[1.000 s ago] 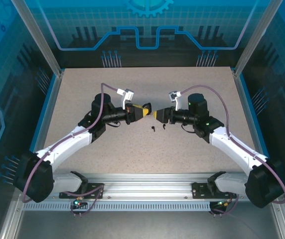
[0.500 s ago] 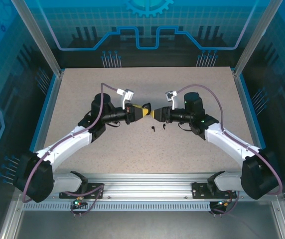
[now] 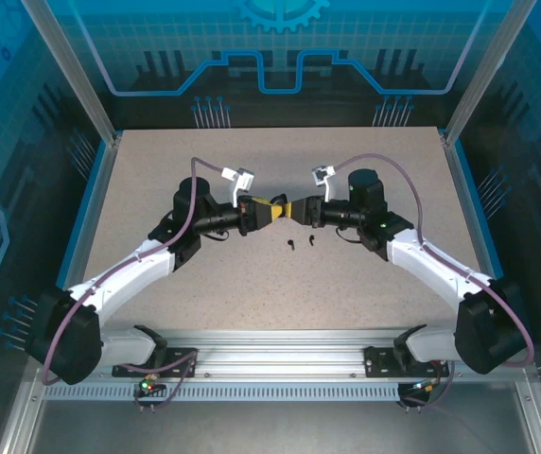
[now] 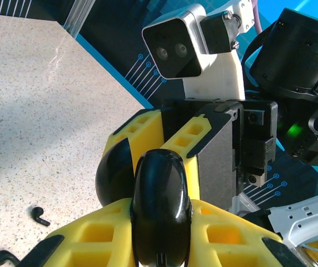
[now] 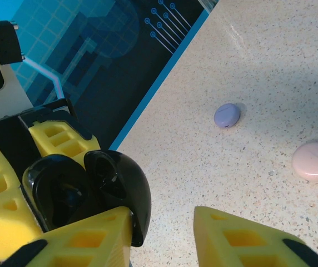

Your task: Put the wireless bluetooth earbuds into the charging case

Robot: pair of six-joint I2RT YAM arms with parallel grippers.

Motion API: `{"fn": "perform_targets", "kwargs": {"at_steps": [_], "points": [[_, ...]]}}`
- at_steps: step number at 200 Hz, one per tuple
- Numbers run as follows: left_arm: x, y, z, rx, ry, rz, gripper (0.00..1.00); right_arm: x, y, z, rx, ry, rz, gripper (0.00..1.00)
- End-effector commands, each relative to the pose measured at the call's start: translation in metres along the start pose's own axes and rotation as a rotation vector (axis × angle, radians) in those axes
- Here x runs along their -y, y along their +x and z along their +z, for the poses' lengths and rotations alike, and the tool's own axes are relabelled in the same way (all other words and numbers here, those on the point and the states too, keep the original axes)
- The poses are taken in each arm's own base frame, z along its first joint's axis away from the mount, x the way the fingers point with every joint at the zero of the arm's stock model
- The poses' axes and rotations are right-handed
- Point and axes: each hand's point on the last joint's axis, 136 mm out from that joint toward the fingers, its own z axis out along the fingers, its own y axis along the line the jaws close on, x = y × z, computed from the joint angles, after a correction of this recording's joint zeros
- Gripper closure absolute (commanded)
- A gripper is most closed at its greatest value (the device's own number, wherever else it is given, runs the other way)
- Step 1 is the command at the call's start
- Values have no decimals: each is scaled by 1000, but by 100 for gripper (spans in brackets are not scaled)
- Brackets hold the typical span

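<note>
Left wrist view: left jaws pinch the black case [image 4: 162,192] (black earbuds [image 4: 38,214] lie on the surface [image 4: 42,111]); right jaws stand open.

The left arm's yellow-fingered tool [image 3: 278,209] and the right arm's yellow-fingered tool [image 3: 295,211] meet tip to tip over the middle of the speckled beige bench [image 3: 157,170]. A small dark object [image 3: 287,209] sits between their tips, too small to make out. Two tiny black comma-shaped earbuds [image 3: 292,245] lie on the bench just base-ward of the tool tips, side by side, clear of both tools.
</note>
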Motion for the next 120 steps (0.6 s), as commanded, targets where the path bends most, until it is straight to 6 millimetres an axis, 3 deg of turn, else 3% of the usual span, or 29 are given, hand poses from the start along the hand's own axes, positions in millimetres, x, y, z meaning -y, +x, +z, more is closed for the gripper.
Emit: {"fn": "perform_targets", "kwargs": {"at_steps": [1,42,84,108,120], "points": [[22,-16,-2,26,62,42,100,-1,-9,6,14,-6,-9,73],[24,-16,-2,26,70,40,100,0,-8,10,8,-6,-6,77],[21,-14,0,22,64,31,100,-5,-14,15,3,-19,-17,100],[15,-12,3,21,47,18,100,-4,-17,15,-1,1,-22,100],[9,-12,3,29,23,10,81,-1,-18,15,-8,23,-26,100]]}}
